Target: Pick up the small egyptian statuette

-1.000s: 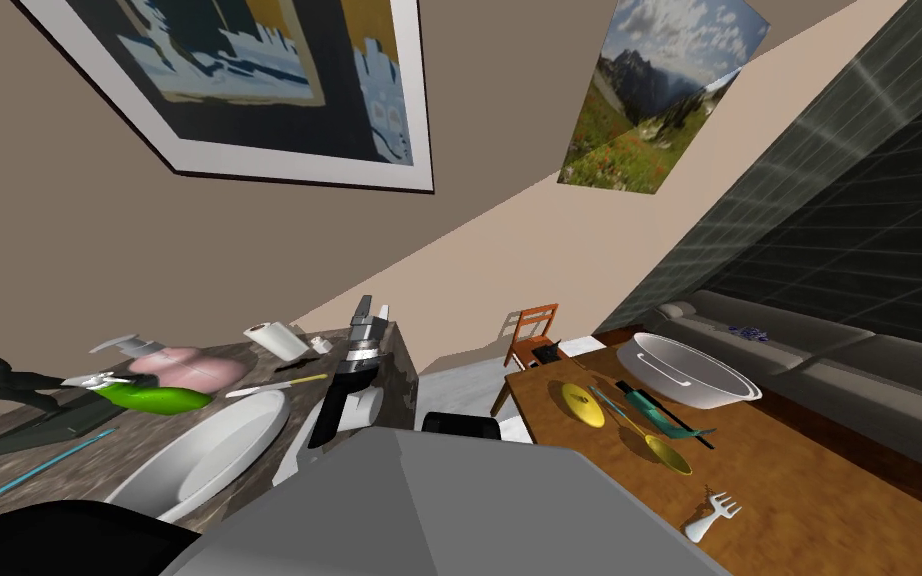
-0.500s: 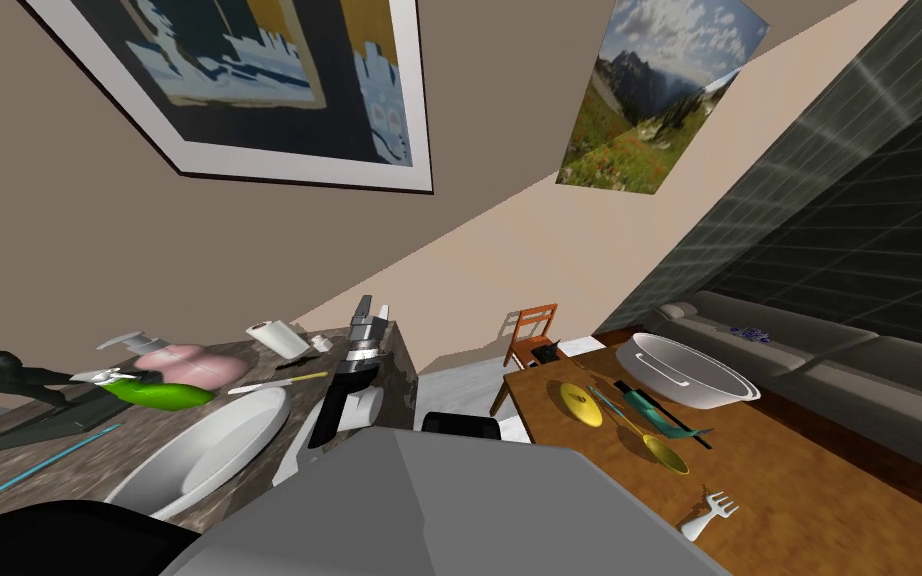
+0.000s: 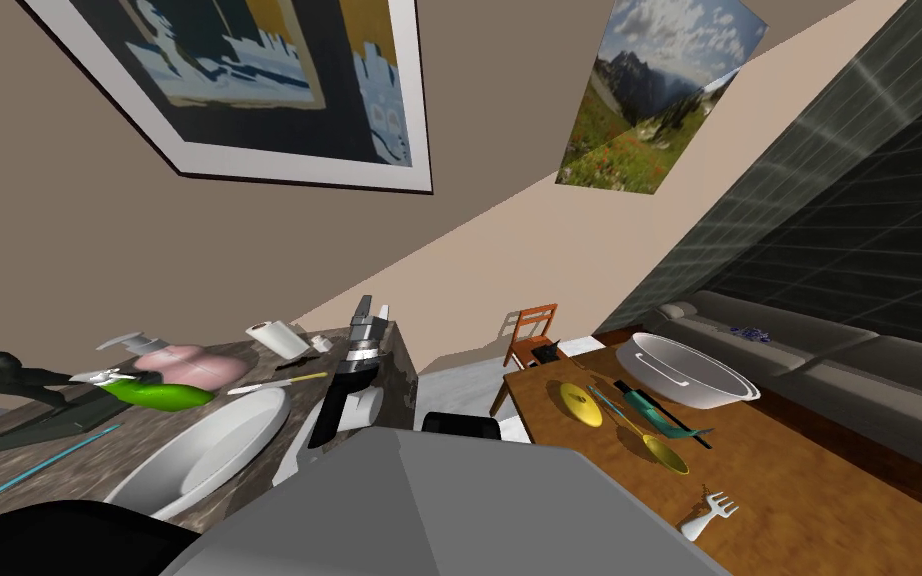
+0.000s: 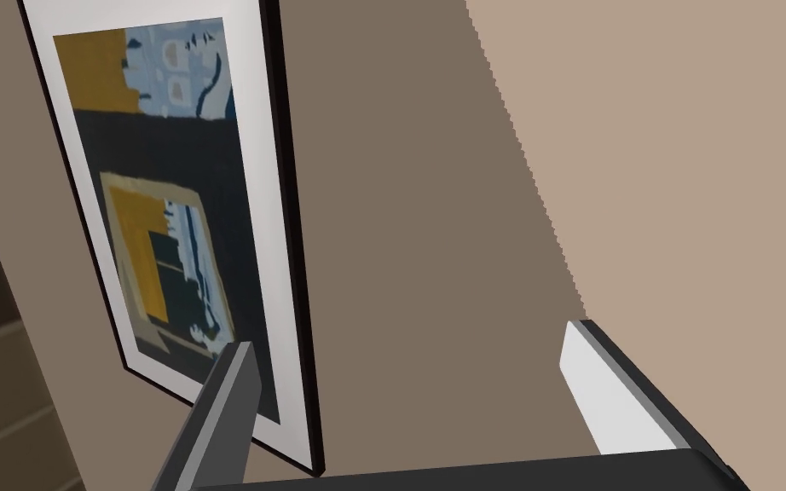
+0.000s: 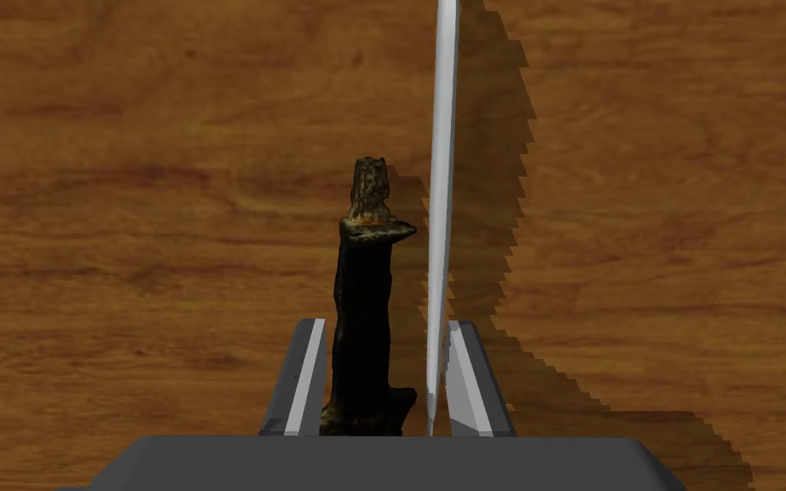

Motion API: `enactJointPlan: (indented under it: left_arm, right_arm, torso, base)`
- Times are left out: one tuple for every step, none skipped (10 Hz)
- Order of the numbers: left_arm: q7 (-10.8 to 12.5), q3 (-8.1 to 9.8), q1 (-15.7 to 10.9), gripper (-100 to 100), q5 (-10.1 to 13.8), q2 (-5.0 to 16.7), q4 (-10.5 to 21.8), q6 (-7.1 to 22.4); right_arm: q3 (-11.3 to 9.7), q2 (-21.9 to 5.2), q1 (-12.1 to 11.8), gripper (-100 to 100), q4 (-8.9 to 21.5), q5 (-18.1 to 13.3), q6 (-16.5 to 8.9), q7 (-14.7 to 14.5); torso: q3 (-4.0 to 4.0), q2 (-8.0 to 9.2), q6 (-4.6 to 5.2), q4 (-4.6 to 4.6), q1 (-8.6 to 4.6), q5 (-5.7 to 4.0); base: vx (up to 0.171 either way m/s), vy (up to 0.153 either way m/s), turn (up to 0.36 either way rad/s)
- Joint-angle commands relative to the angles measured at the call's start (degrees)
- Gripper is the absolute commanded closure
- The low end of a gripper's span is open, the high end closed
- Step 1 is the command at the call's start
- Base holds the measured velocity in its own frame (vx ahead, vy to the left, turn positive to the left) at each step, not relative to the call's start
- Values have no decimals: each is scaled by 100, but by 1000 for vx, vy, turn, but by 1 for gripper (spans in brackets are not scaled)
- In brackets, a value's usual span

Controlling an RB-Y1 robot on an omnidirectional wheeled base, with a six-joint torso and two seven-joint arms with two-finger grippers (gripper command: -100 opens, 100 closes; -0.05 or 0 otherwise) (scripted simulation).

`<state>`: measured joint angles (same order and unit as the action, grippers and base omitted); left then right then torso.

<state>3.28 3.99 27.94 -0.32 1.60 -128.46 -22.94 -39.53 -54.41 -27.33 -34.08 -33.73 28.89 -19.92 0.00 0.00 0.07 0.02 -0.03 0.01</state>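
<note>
The small egyptian statuette [image 5: 364,324] is a dark, slim figure with a brownish head, seen above a brown wooden table top [image 5: 127,213]. My right gripper [image 5: 387,324] is shut on it, one finger against its side. A thin white blade-like thing [image 5: 442,170] stands edge-on between the statuette and the other finger [image 5: 464,375]. My left gripper [image 3: 369,312] is raised in front of my chest, above the counter's end; its fingers stand open [image 4: 408,337] with nothing between them.
To my right, the wooden table [image 3: 829,500] carries a white basin [image 3: 689,370], yellow spoons [image 3: 649,440] and a white fork [image 3: 709,512]. A counter with a white sink [image 3: 209,450] and bottles lies to my left. A chair [image 3: 531,335] stands beyond.
The head view has hardly shifted, so the things on the counter sit almost where they did before. My right gripper's fingers have closed in from wide open.
</note>
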Motion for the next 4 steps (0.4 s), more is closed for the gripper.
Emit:
enactJointPlan:
  left_arm:
    - [0,0,0,0,0,0,0,0]
    - [0,0,0,0,0,0,0,0]
    - [0,0,0,0,0,0,0,0]
    - [0,0,0,0,0,0,0,0]
  right_arm:
    - [10,-201,-39,100,-33,18,135,26]
    - [15,-299,-66,100,-68,28,193,38]
    - [3,-264,-82,100,-122,20,105,50]
    - [0,-280,-89,0,-136,20,107,65]
  torso:
    - [0,0,0,0,0,0]
    - [-3,-5,2,-2,16,5]
    - [-4,-7,-2,-1,24,5]
    - [-2,-3,-3,1,13,-1]
  base:
    - [30,65,-89]
    - [25,69,-54]
    - [8,29,-11]
    - [2,6,0]
